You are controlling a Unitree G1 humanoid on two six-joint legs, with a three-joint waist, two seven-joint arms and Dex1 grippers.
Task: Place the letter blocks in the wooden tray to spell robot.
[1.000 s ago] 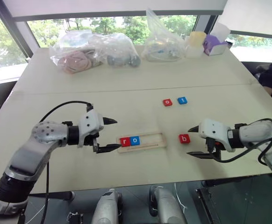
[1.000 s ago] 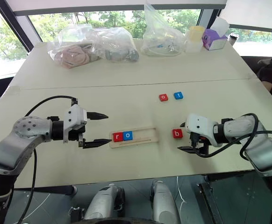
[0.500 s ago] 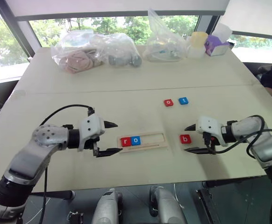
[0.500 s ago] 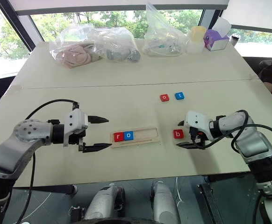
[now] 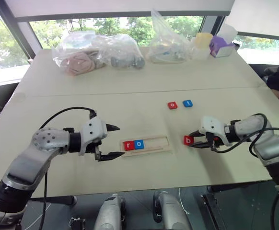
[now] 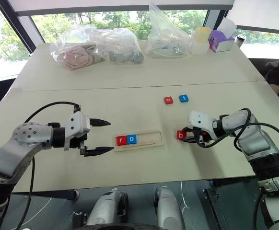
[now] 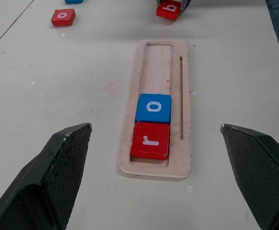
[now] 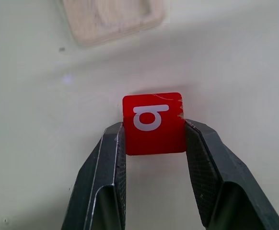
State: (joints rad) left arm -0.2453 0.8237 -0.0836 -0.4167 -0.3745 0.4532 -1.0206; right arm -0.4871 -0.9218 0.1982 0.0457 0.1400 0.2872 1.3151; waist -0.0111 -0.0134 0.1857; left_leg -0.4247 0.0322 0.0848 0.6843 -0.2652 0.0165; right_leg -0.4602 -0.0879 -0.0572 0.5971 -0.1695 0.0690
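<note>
I am spelling robot. The red r block (image 7: pixel 150 140) and blue o block (image 7: pixel 153 108) are sitting flat in the wooden tray (image 7: pixel 182 158), pale and smooth. My right pincer (image 8: pixel 154 139) is clenching on the red b block (image 8: pixel 153 123), just beside the tray on the bench (image 5: pixel 130 105). The red o block (image 5: pixel 172 105) and blue t block (image 5: pixel 187 103) are waiting farther back. My left pincer (image 5: pixel 111 142) is hanging wide apart, grasping nothing.

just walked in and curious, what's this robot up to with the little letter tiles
It is spelling "robot" in the wooden tray. The red r and blue o already sit at the tray's left end. The right end effector has shut on the red b block, on the table right of the tray. The left end effector hovers open beside the tray. A red o and blue t wait farther back.
</note>
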